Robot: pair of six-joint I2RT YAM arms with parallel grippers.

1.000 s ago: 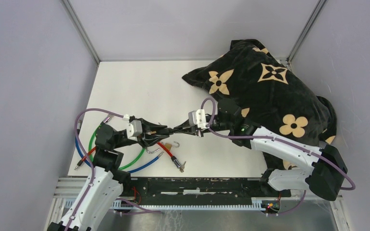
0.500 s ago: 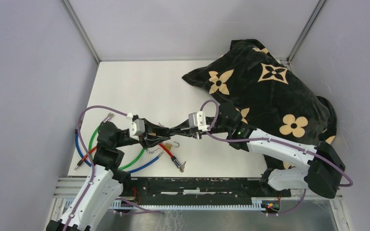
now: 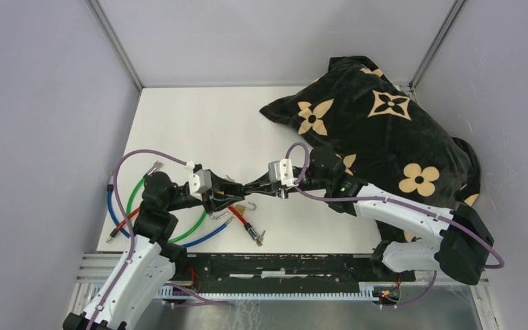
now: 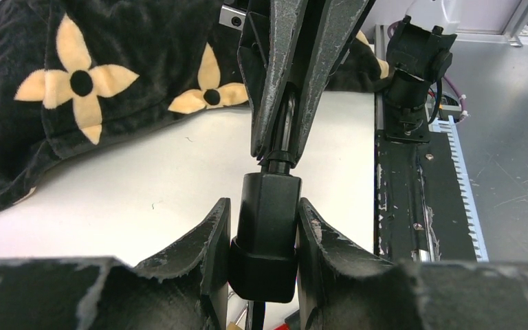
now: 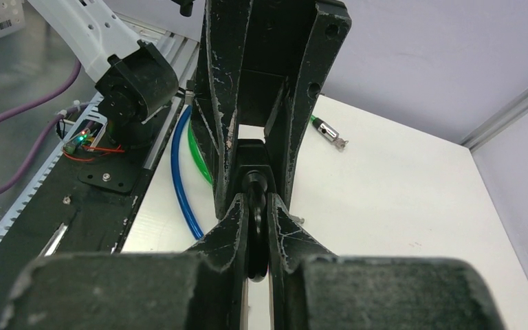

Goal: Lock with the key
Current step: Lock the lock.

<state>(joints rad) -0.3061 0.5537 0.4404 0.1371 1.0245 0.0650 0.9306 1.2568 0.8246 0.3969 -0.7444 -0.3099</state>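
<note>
The left arm's wrist is sitting slightly farther right than a second ago, while the left end effector (image 3: 225, 192) and the right end effector (image 3: 249, 186) are still meeting tip to tip above the near left part of the worktop (image 3: 199, 117). A blue cable (image 3: 113, 210), a green cable (image 3: 194, 227) and a red cable (image 3: 237, 214) are lying under and beside them, towards the near left corner. A black flowered cloth (image 3: 378, 130) is covering the far right corner.

In the left wrist view, the left end effector is standing partly open, its two fingers pressing on either side of the black lock (image 4: 268, 220) and holding it off the worktop. The right fingers are pinching the key (image 4: 282, 127), whose end is touching the lock's top.

In the right wrist view, the right end effector is standing almost closed, gripping the key's dark head, with the lock just beyond it between the left fingers.
</note>
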